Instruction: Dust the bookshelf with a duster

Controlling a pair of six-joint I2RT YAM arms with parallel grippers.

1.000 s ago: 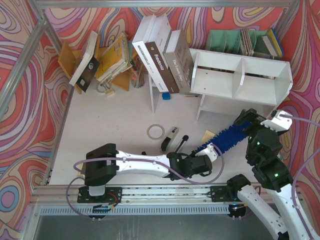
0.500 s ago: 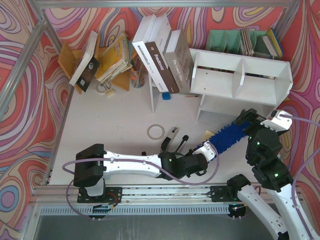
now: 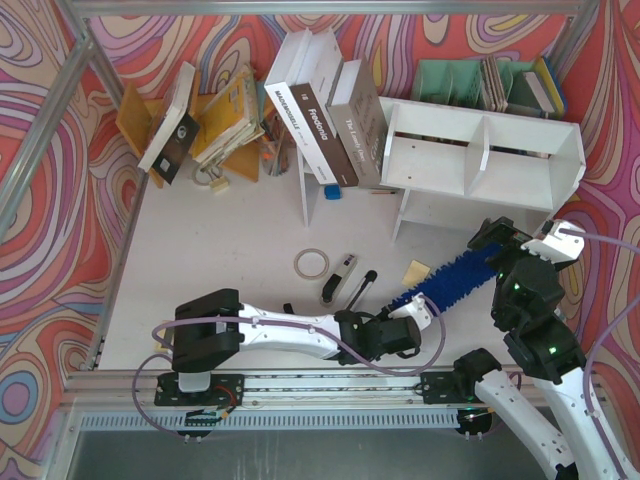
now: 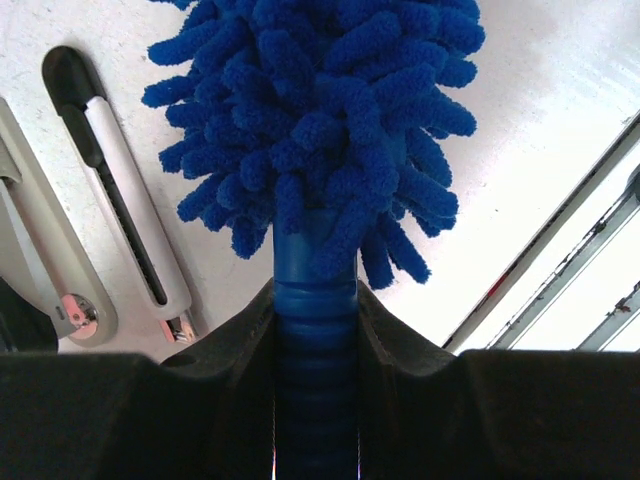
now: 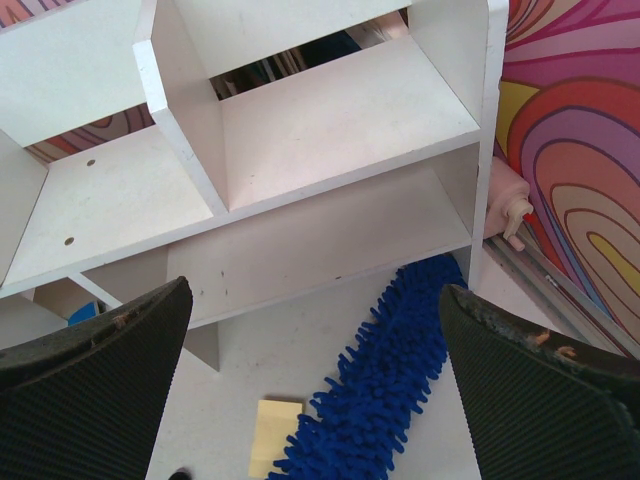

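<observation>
Blue, ribbed and plastic at the nearest point: short handle of the long bright blue fluffy microfiber duster [image 4: 320, 120], clamped tight between the black fingers of the left gripper [image 4: 315, 300], low over the white table [image 3: 230, 240] just ahead of the arm bases. Beside that grip, flat on the table, a white-and-black retractable box cutter [image 4: 125, 200] and a slim black-and-silver stick tool [image 3: 362, 287]; a little farther left, a pale ring of tape [image 3: 311, 263]. From the clamped handle, fluffy head slanting away and to the right across the table, past a small yellow pad of sticky notes [image 5: 272, 425], ending at the foot of the large white board bookshelf [image 5: 330, 130], by its right-hand end panel; touching or just short, cannot tell. Above the far part of that head, the right gripper [image 5: 315, 290], spread wide, holding nothing, facing the open compartments. At the left end of the bookshelf, several large hardback books [image 3: 320, 110] leaning together; behind its right half, against the swirl-patterned wall, a pale green slotted file organizer [image 3: 450, 80].
</observation>
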